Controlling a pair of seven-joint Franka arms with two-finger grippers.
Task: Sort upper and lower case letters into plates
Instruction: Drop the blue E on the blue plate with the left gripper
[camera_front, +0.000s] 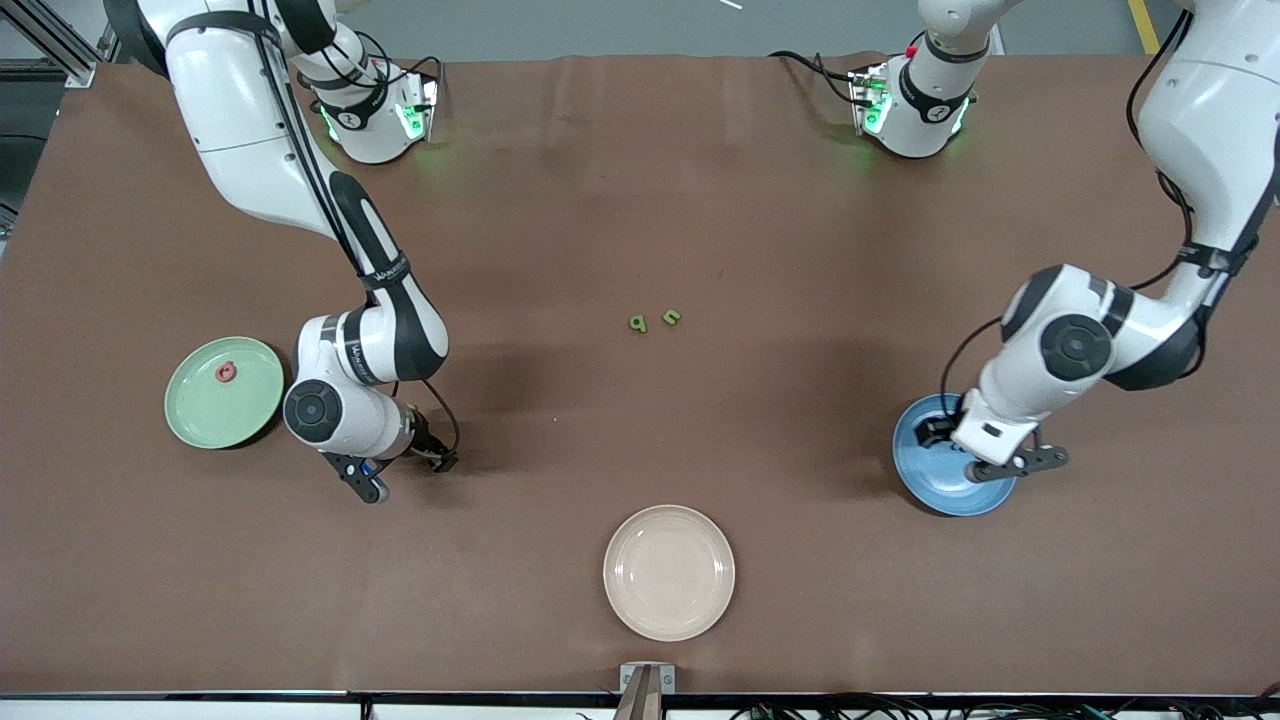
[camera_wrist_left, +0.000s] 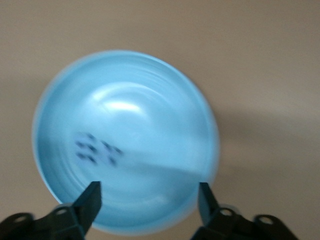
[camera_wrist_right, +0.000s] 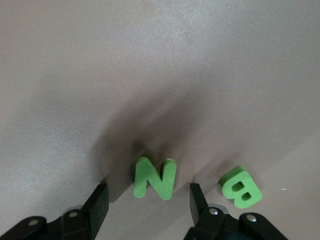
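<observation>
Right end effector (camera_wrist_right: 145, 200): low over the worktop (camera_front: 640, 200), fingers spread, astride a green letter N (camera_wrist_right: 155, 178) without gripping it; green letter B (camera_wrist_right: 240, 187) just beside. Mint green plate (camera_front: 200, 420): near it, holds one red letter (camera_front: 226, 373). Two green letters (camera_front: 654, 321): mid-worktop. Cream plate (camera_front: 669, 572): nearest the front camera, between the arms. Left end effector (camera_wrist_left: 147, 200): above the blue plate (camera_wrist_left: 125, 100), fingers wide, holding nothing; a dark blurred item (camera_wrist_left: 97, 149) lies in that plate.

Left arm bent down from its base, wrist low, left gripper (camera_wrist_left: 147, 200) pointing straight down with fingers (camera_wrist_left: 89, 200) spread wide and nothing between them. Right arm folded at the elbow, right gripper (camera_wrist_right: 147, 202) low near the surface, fingers (camera_wrist_right: 98, 202) parted, not clamped on anything.
</observation>
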